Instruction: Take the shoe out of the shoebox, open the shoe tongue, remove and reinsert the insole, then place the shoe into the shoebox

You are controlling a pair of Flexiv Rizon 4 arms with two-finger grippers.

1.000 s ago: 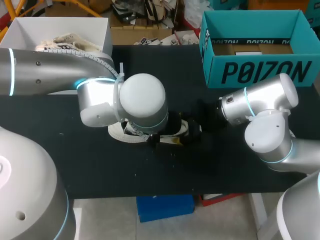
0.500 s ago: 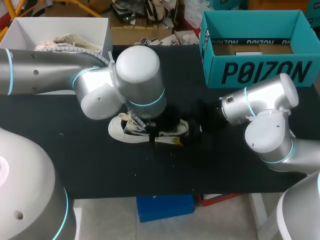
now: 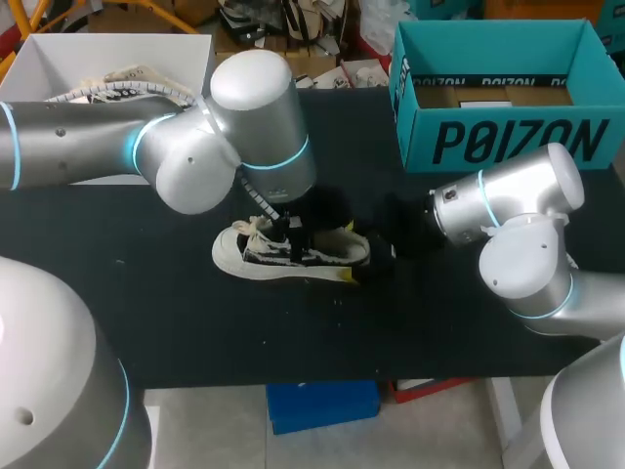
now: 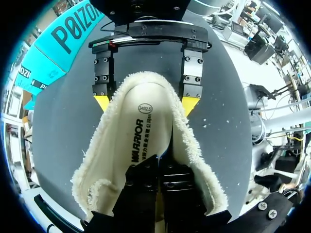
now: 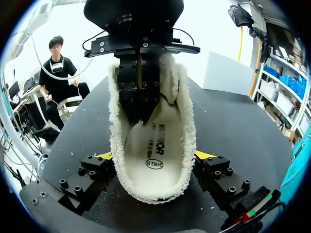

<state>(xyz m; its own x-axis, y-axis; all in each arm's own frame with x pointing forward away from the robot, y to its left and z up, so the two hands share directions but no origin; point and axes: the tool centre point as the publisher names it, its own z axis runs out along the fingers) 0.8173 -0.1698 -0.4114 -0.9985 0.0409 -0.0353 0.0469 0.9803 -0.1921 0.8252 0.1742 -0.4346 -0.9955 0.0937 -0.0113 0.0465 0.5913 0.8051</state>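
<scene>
- Shoe [image 3: 293, 256], white, low-cut, dark side markings, fleecy cream lining: stands on its sole on the counter, mouth up, toe toward the left arm's side and heel toward the right arm's side. It is outside the shoebox.
- Insole [image 4: 146, 128], cream, flat, black print: lies inside the shoe and shows at the heel end (its forward part is covered by the left claw).
- Left claw [image 4: 159, 174], black, two-fingered: reaches down from above into the shoe's mouth, fingers drawn close together over the insole. The tips are hidden, so I cannot tell whether they pinch anything.
- Right claw [image 5: 154, 156], black with yellow tips: at the shoe's heel, fingers set wide, one tip against each side of the heel, so it holds the shoe.
- Shoebox [image 3: 508, 137], teal cardboard, open-topped, dark lettering: behind the shoe's heel toward the right arm's side, well apart from the shoe.
- Counter [image 3: 146, 303], black, matte: under the shoe.
</scene>
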